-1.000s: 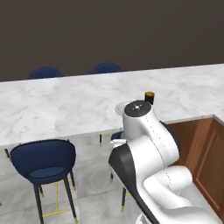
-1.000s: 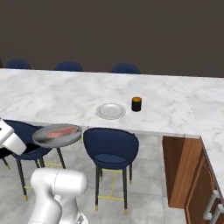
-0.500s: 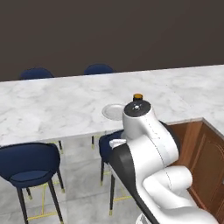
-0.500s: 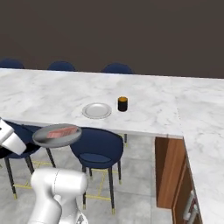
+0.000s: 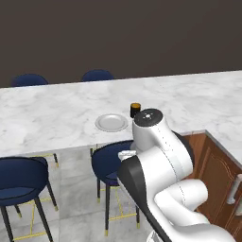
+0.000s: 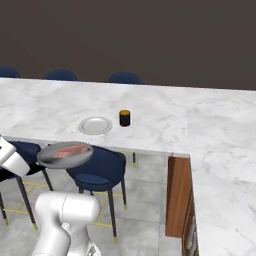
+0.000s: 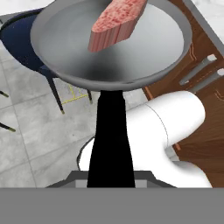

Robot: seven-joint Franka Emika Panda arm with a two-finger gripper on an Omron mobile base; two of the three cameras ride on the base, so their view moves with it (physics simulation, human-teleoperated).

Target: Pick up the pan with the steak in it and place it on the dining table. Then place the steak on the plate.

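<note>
Midair, my hand clamps the pan (image 6: 65, 155) by its handle, steak (image 7: 117, 22) inside, at seven o'clock of the plate (image 6: 95, 125); any tilt could spill it short of the dining table (image 6: 165, 120).

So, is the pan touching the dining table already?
Apart. In the right base view the pan with the steak hangs in the air over a blue chair, in front of the dining table edge, not on its top.

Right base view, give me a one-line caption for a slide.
Round grey metal pan carrying a pinkish-red steak, held above blue chairs beside the white marble dining table with its light-grey plate.
</note>
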